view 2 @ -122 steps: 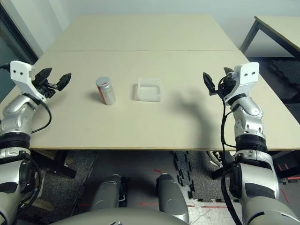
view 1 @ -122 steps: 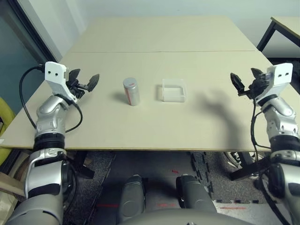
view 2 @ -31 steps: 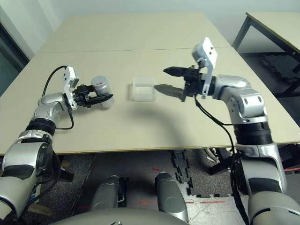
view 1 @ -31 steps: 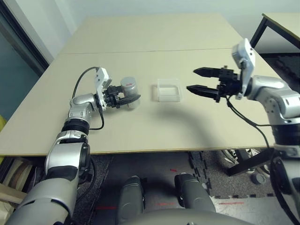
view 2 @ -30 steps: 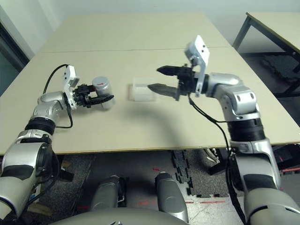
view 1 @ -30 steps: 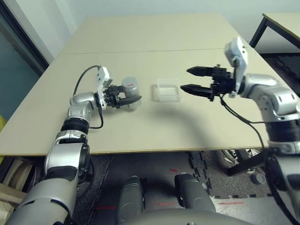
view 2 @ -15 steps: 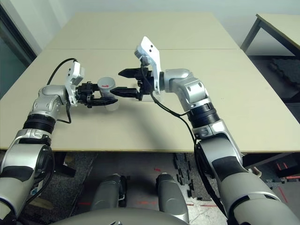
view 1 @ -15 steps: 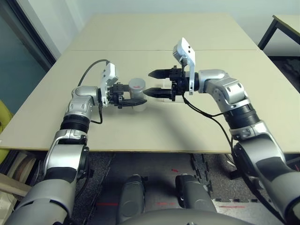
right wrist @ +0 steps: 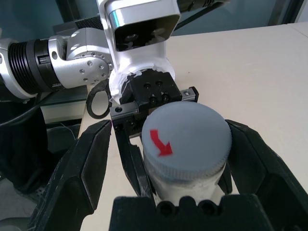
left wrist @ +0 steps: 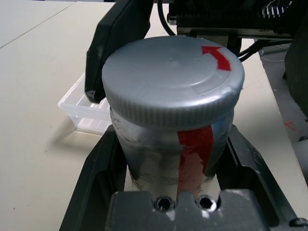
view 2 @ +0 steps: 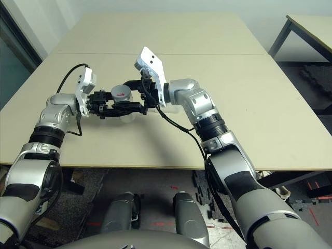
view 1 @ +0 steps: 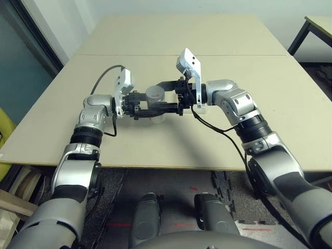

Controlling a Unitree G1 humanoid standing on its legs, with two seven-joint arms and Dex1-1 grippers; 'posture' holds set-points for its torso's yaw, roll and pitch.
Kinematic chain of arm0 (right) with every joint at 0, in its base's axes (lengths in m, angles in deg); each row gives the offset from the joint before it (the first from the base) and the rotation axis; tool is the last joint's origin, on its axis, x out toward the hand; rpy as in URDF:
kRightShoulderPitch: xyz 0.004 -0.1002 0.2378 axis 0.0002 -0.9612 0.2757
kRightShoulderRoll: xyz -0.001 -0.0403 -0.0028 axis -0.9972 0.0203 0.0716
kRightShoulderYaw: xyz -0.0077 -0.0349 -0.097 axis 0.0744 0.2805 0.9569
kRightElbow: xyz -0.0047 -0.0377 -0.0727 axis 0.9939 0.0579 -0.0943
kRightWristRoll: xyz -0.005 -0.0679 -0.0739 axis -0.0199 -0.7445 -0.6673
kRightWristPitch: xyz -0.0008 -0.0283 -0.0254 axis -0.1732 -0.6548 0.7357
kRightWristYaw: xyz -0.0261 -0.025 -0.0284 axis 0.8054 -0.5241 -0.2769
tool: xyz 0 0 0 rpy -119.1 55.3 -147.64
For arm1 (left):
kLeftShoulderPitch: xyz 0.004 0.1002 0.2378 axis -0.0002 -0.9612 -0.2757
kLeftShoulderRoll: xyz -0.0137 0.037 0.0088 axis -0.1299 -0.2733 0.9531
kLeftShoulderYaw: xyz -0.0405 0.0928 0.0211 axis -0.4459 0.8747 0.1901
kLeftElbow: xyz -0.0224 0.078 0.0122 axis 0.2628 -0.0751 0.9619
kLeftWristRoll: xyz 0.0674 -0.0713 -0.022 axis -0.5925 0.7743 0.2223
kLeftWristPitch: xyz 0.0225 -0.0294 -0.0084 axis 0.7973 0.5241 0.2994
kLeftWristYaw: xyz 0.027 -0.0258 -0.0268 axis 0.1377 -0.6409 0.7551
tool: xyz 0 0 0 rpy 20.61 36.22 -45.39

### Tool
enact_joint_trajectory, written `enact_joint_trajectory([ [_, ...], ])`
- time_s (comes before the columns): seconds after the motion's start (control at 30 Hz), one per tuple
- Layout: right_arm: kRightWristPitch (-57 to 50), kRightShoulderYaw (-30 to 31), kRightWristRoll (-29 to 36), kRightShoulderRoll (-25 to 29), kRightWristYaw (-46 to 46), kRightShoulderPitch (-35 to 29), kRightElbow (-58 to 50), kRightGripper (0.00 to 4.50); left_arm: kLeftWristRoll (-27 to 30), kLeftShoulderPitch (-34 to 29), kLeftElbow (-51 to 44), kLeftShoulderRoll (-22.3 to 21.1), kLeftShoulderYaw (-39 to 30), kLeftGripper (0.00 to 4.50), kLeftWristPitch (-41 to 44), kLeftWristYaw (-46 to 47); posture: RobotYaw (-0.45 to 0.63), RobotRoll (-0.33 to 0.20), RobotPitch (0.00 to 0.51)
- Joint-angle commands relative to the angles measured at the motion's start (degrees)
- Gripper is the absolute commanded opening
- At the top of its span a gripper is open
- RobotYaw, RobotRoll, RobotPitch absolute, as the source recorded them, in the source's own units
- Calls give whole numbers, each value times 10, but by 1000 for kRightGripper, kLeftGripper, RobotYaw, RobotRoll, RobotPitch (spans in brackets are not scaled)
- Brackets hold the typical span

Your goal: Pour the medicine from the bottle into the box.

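The step in hand is, I judge, getting the cap off, with the pouring not begun; my left gripper (left wrist: 173,134) is closed on the silvery body of the bottle (left wrist: 156,166), one finger along each side, and holds it upright; my right gripper (right wrist: 168,125) stands wide open around the grey cap (right wrist: 192,137), with a gap between one finger and the rim; whether the other touches it I cannot tell; the clear box (left wrist: 86,114) sits on the table (view 1: 129,150) just beyond the bottle, toward my right side and partly behind my right gripper

The next move, I think, calls for centring my right fingers on the cap, closing them and twisting while the left holds the body firm; a lopsided squeeze could tip the bottle or slip off the rim; only then would I tilt it over the box

Against a second ago, my right gripper has barely moved at the cap; my left has kept its grip, and the cap remains on
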Motion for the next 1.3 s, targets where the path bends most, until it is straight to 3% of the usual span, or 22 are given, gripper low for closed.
enact_joint_trajectory([
  [0.03, 7, -7, 0, -7, -2, 10, 5, 3580, 8, -1, -11, 4, 8, 2749, 7, -3, -71, 0, 69],
  [0.13, 6, -11, 5, -9, 0, 11, 5, 2607, 11, -7, -19, 3, 10, 2749, 11, -7, -70, 0, 70],
  [0.33, 12, -20, 15, -11, 16, 14, 8, 2609, 18, -12, -39, 5, 12, 2749, 23, -8, -63, 0, 65],
  [0.73, 7, -18, 58, 0, 135, 7, -29, 2609, 43, -36, -111, 10, 28, 2749, 73, -21, -54, 0, 63],
  [1.3, 13, -19, 39, 15, 153, 7, -20, 2609, 61, -68, -176, 6, 32, 2749, 112, -17, -51, 0, 66],
])
